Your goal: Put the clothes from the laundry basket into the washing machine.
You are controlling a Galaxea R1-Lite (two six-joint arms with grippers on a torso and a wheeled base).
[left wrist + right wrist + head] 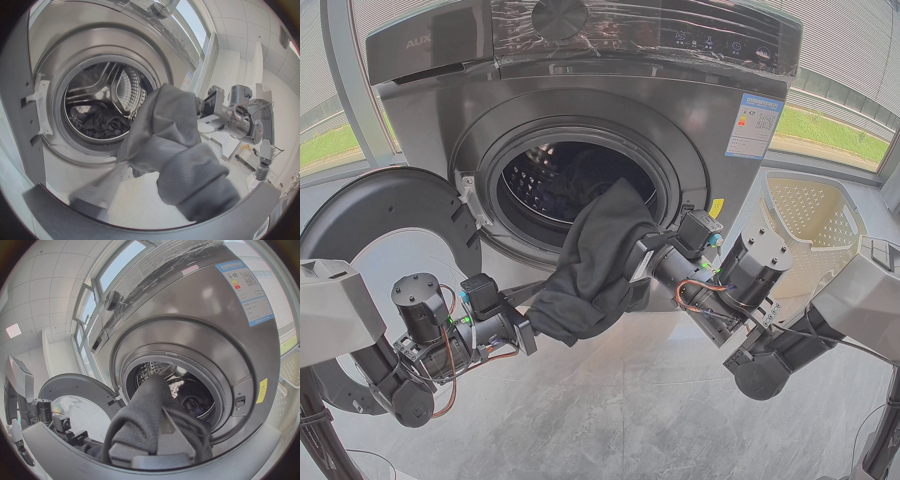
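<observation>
Garment (pixel 594 262), dark, hangs just before the washing machine (pixel 700 112) opening | long axis slants from lower left up toward the drum | right gripper (pixel 634 265) clamps its upper end | left gripper (pixel 534 312) at lower end, one finger cloth-covered, grip unclear

Black garment (pixel 594 262) — beige cross-patterned basket (pixel 812 215)

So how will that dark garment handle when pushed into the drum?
Likely floppy: the dark garment sags in folds between left tool and right tool. Probably light, since the cloth looks thin. Its top lies at the drum opening, so it may snag there.
</observation>
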